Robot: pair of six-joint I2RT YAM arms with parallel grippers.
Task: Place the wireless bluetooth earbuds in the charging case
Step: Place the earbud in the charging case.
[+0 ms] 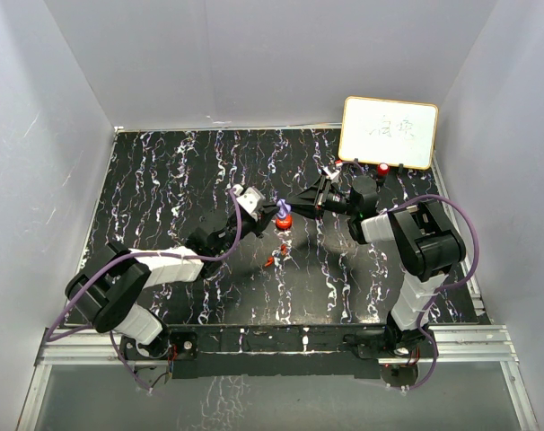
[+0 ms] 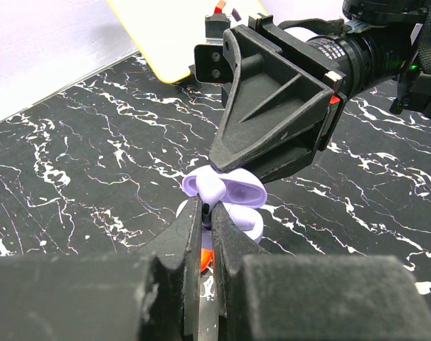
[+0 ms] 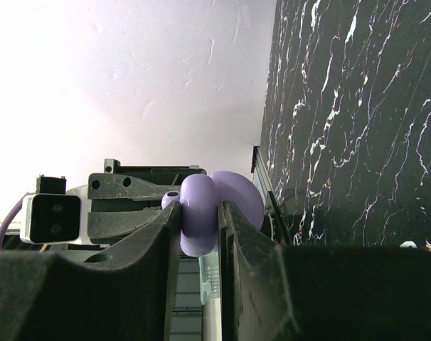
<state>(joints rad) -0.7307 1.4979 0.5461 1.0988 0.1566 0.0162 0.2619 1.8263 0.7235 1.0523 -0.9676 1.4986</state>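
From above, the left gripper point(image 1: 252, 205) and right gripper point(image 1: 306, 199) meet nose to nose over the desk point(image 1: 164, 180), with the purple case point(image 1: 283, 209) between their tips. A red earbud pair point(image 1: 274, 259) lies apart, nearer the arm bases. In the left wrist view that gripper is pinched shut right at the open case's rim. In the right wrist view the right gripper is clamped across the case's round body, and just beyond it the left gripper's tips seem to nip a small purple earbud point(image 3: 171, 199). The earbud is probably light, smooth and slippery, so it is best held by the stem and seated gently.
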